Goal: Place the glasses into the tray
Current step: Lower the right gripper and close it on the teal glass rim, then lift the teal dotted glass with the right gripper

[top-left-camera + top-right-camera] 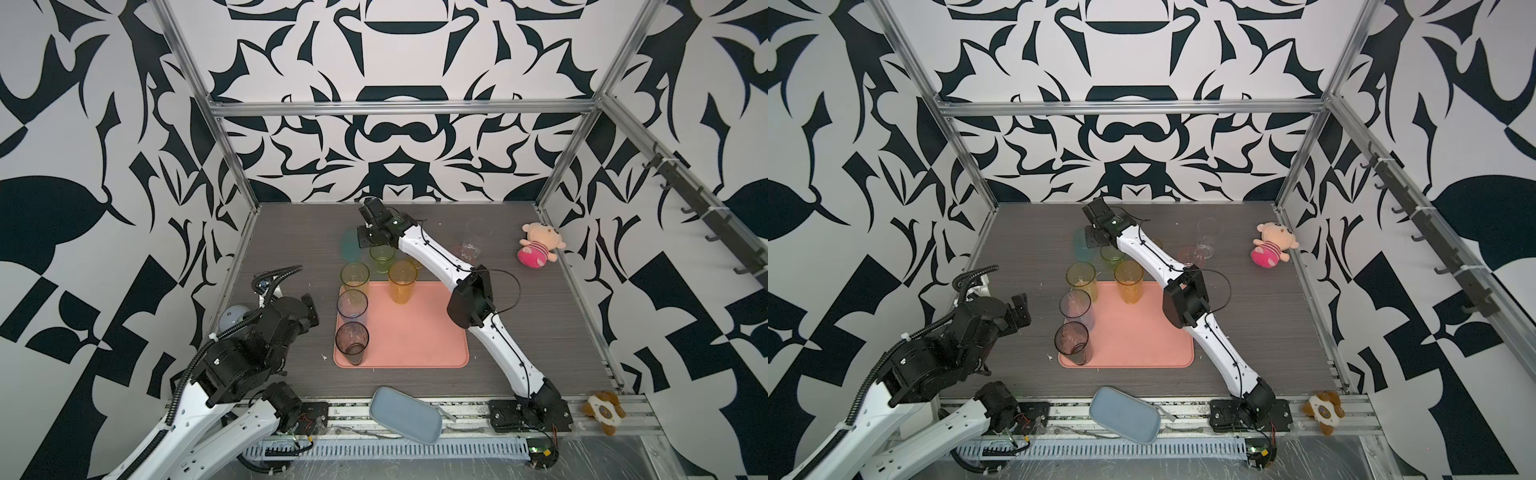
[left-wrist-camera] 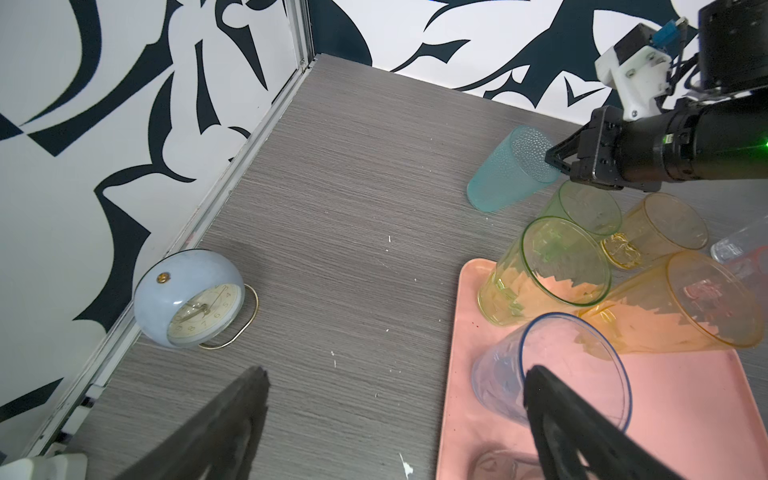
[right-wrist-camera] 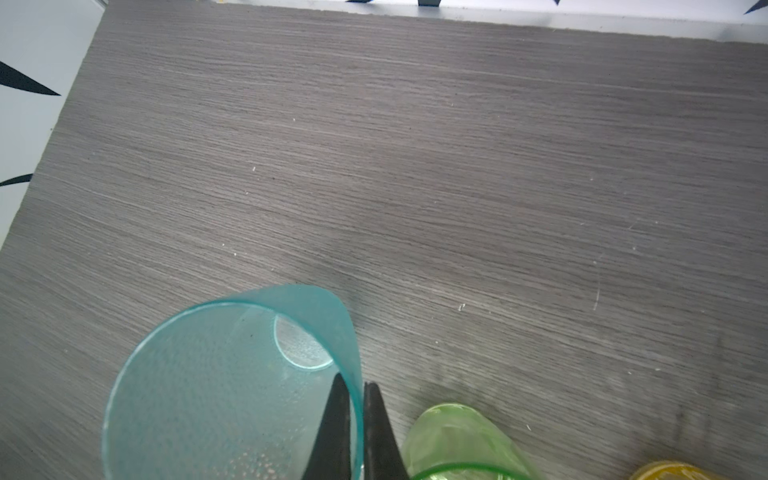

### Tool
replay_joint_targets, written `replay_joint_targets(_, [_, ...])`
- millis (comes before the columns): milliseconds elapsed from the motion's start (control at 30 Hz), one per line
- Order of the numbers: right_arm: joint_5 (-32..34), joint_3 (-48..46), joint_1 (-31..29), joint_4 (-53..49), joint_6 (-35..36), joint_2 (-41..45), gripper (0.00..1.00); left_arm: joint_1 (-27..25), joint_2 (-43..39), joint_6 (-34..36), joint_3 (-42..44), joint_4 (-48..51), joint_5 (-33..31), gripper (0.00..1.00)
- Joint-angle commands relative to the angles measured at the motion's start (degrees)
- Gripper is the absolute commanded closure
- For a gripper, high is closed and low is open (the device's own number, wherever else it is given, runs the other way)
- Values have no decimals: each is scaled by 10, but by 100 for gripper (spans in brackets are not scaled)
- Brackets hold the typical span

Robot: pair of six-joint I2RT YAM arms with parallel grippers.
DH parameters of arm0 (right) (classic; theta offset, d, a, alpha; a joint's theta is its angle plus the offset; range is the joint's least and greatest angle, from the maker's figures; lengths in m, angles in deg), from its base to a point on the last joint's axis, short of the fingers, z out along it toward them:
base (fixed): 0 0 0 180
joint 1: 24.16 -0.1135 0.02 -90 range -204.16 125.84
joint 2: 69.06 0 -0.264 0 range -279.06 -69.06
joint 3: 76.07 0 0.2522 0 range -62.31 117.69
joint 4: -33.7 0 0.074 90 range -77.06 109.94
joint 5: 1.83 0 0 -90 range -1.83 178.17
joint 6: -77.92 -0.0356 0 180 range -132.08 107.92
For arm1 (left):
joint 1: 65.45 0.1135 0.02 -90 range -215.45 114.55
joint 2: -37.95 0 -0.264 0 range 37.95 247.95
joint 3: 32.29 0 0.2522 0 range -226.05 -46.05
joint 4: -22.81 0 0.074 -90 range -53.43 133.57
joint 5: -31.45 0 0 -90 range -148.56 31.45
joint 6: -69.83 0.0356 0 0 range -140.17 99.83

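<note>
My right gripper (image 3: 353,386) is shut on the wall of the teal glass (image 3: 216,395), one finger inside the rim and one outside. This glass (image 2: 505,174) leans over the table behind the pink tray (image 1: 415,332). On the tray stand the yellow-green glass (image 1: 354,276), the blue glass (image 1: 352,305), the smoky grey glass (image 1: 352,343) and the orange glass (image 1: 402,280). A short green glass (image 1: 381,255), an amber one (image 2: 660,228), a pink one (image 1: 1187,255) and a clear one (image 1: 478,235) stand on the table. My left gripper (image 2: 399,374) is open and empty, left of the tray.
A pale blue alarm clock (image 2: 189,299) sits by the left wall. A plush doll (image 1: 538,245) lies at the back right. A blue-grey dish (image 1: 405,415) and another plush toy (image 1: 602,411) rest on the front rail. Metal frame posts bound the table.
</note>
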Motion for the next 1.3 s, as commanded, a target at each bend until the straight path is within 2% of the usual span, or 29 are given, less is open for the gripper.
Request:
replay_joint_targets(0, [-7, 22, 4, 9, -10, 15, 100, -2, -5, -8, 8, 18, -11, 1])
replay_joint_targets(333, [-34, 23, 8, 7, -30, 62, 100, -2, -2, -8, 8, 18, -11, 1])
replay_joint_targets(700, [-8, 22, 8, -18, -8, 130, 100, -2, -5, -9, 7, 19, -13, 1])
replay_joint_targets(1000, [40, 20, 8, -63, 23, 192, 100, -2, -19, -13, 7, 19, -18, 0])
replay_joint_targets(1267, [54, -12, 8, -100, 49, 265, 100, -2, -24, -14, 9, 19, -18, 0])
